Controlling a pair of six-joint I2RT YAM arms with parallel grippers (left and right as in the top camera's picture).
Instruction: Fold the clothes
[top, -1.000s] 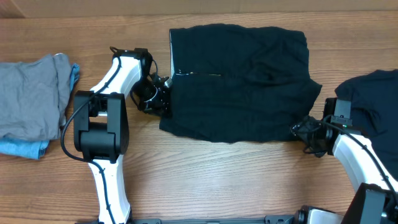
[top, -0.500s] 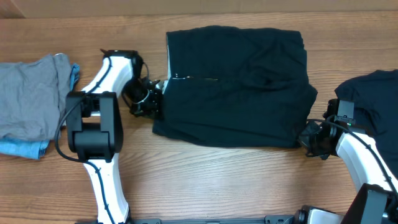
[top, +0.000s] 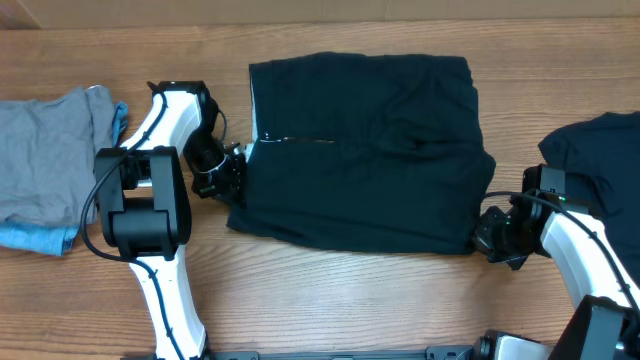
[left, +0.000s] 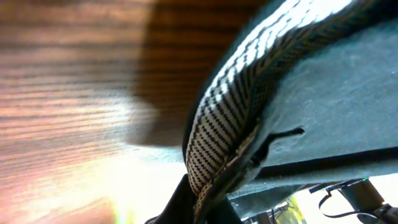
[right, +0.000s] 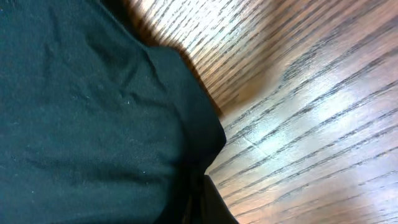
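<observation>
Jaws clamped on black garment (top: 360, 150), partly folded at centre of bench (top: 330, 300): left jaws on left hem, right jaws on lower-right corner. Step, likely: pulling garment straight on bench. Next calls for letting go of cloth.

You get the overhead camera looking straight down on the table (top: 330, 300) from well above. Your left wrist camera sits tight against the left hem of the black garment (top: 360, 150), looking across the table. Your right wrist camera hugs its lower right corner. All three share that garment.
</observation>
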